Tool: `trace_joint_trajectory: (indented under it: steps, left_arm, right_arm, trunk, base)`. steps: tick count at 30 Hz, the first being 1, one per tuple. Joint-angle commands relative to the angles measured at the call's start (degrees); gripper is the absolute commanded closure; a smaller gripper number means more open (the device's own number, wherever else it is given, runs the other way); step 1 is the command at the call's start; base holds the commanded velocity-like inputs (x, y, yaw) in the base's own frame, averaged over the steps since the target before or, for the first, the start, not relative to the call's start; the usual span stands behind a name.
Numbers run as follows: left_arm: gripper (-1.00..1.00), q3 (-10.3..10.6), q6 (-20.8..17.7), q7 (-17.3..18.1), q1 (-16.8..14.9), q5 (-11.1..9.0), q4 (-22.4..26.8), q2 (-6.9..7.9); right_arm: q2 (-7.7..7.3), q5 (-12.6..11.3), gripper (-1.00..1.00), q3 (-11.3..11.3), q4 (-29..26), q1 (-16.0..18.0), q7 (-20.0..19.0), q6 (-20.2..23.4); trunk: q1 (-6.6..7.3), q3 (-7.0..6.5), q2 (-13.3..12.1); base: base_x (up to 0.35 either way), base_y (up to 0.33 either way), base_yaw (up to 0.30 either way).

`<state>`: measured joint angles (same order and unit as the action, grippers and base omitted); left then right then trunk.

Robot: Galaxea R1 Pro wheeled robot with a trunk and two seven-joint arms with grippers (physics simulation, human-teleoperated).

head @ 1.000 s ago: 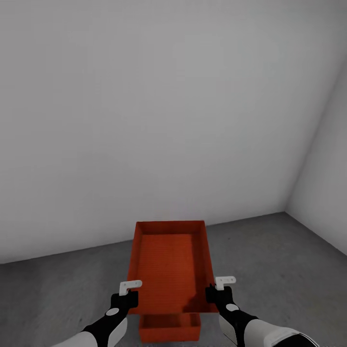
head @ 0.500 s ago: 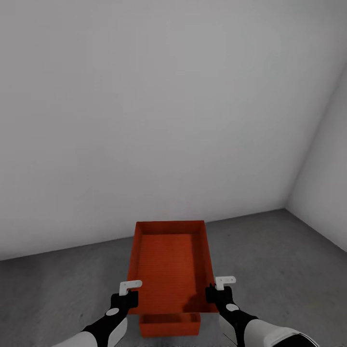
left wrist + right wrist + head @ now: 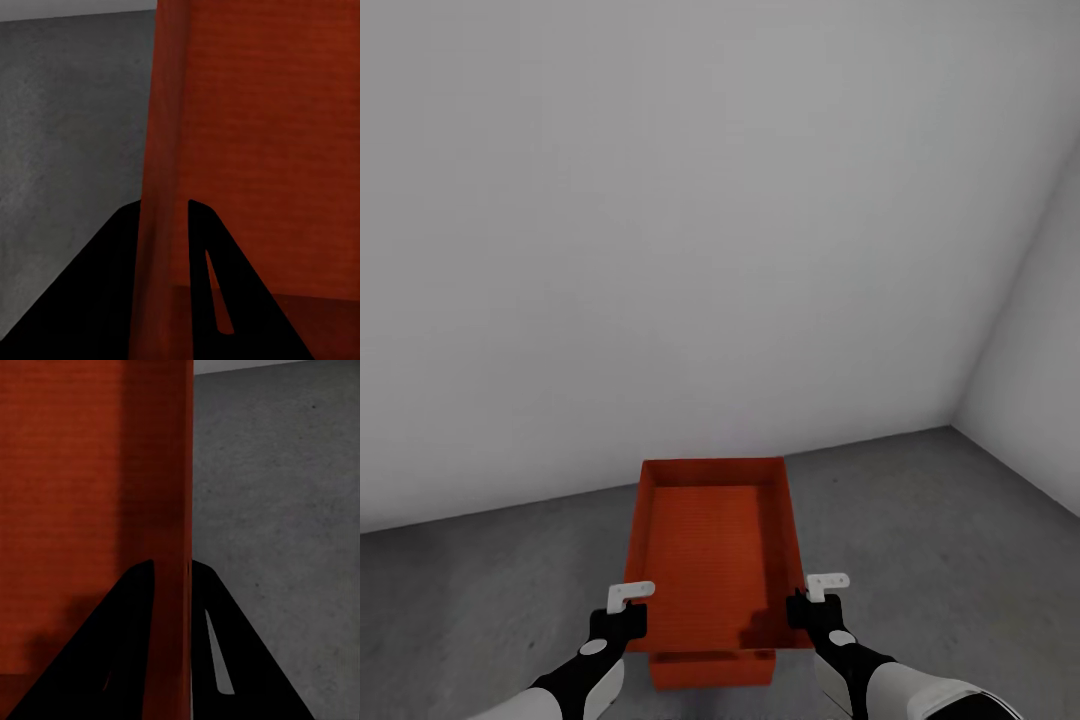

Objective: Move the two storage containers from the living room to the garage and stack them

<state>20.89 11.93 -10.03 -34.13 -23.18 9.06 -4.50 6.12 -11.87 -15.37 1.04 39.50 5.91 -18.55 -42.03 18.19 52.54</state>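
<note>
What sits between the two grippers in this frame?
The held storage container spans the gap in the head view: left gripper clamps one side wall, right gripper the other. A second container peeks out below.

Orange-red containers (image 3: 710,550), grey concrete floor (image 3: 940,560), pale walls (image 3: 660,250).

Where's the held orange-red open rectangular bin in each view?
Head view: the held orange-red rectangular storage bin sits low centre, left gripper and right gripper on its side walls, above a second orange-red bin.
Left wrist view: its side wall runs between the black fingers.
Right wrist view: its other side wall runs between the fingers.
Shared landmark: grey concrete floor.
</note>
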Motion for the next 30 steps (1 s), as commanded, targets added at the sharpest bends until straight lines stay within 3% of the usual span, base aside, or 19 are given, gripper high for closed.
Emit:
trace_joint_trajectory:
  steps: [1, 30]
  left_arm:
    - [1.00, -3.22, 0.11, -0.61, -0.06, -0.69, 0.17, 0.63]
    - [1.00, -3.22, 0.11, -0.61, -0.06, -0.66, 0.17, 0.63]
  right_arm:
    - [0.03, 0.45, 1.00, 4.03, 0.02, 0.05, -0.10, -0.08]
    - [0.04, 0.45, 1.00, 4.03, 0.02, 0.05, -0.11, -0.08]
  trunk:
    - [0.00, 0.16, 0.06]
    - [0.00, 2.79, 0.06]
  base:
    - [0.000, 0.000, 0.000]
    - [0.000, 0.000, 0.000]
